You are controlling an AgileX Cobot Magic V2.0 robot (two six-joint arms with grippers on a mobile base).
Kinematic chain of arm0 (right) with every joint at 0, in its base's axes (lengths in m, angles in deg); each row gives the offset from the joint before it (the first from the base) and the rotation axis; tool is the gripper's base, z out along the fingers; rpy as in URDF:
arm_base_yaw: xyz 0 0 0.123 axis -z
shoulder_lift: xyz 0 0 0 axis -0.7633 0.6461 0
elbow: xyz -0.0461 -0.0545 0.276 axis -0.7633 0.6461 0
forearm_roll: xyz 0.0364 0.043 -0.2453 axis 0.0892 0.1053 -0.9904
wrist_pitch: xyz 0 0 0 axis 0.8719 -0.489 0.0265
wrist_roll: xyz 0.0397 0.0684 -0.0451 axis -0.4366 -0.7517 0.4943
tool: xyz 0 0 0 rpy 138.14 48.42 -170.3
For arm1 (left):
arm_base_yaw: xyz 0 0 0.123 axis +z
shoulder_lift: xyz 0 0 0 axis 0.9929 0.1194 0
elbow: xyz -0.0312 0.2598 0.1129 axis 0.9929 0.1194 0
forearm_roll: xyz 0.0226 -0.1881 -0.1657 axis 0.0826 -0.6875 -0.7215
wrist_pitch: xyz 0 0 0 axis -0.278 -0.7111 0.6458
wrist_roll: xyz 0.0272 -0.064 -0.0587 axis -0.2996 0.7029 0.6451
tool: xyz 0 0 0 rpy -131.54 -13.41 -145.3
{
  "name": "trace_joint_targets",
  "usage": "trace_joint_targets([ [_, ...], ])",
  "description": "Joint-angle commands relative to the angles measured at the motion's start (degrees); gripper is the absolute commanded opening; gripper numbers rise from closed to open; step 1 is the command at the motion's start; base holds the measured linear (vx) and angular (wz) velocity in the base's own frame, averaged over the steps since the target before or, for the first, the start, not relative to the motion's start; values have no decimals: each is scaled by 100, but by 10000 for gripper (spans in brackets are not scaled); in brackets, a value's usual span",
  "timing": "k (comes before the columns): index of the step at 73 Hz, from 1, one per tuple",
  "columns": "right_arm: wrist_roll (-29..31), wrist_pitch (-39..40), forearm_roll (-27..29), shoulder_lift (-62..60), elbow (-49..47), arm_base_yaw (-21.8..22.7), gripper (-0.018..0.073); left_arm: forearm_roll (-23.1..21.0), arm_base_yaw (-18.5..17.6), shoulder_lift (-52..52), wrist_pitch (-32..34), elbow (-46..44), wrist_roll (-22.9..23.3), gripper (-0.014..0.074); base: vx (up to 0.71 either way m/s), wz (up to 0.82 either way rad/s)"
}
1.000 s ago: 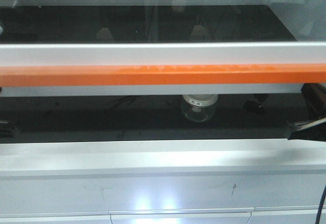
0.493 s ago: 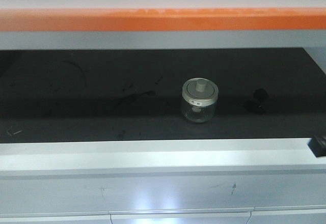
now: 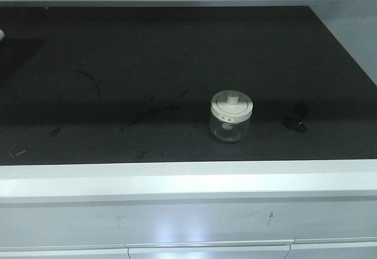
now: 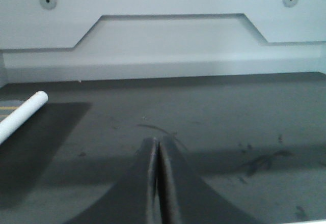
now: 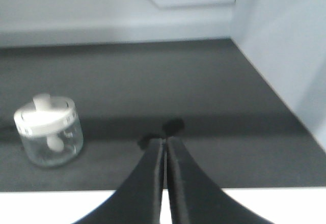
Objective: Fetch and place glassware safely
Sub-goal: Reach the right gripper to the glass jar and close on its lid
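A small squat clear glass jar (image 3: 231,125) with a round cream-white lid (image 3: 231,105) stands upright on the matte black desk (image 3: 147,53). It is right of centre and near the front, with bare surface all round it. The lid has a knob in its middle and a small label on its rim, with print too small to read. A pale shape shows through the glass beneath the lid, but what it is cannot be told. In the right wrist view the jar (image 5: 48,135) sits low at the left, slightly blurred.

To the right of the jar, and apart from it, lies a small black irregular thing (image 3: 294,121) that is hard to make out against the dark top. In the right wrist view it is partly covered by the tips of the right hand (image 5: 165,143). That hand's two dark fingers are pressed together with nothing between them. They reach over the white front ledge (image 3: 177,182) of the desk, to the right of the jar and not touching it.

The left hand (image 4: 156,145) is likewise closed tight and empty, over a scuffed stretch of the desk. A white round tube (image 4: 23,113) enters its view from the left and is cut off by the frame edge. Behind runs a pale grey back wall (image 4: 168,35) with a recessed panel.
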Motion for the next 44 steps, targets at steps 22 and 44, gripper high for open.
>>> trace_joint_targets([
  [22, 19, 563, 64, 52, -79, -10, 13, -43, -47, -170, 338, -9, 47, -7, 0, 0],
  [44, 194, 1206, -63, 213, -102, -10, 314, -43, -47, -170, 338, -9, 47, -7, 0, 0],
])
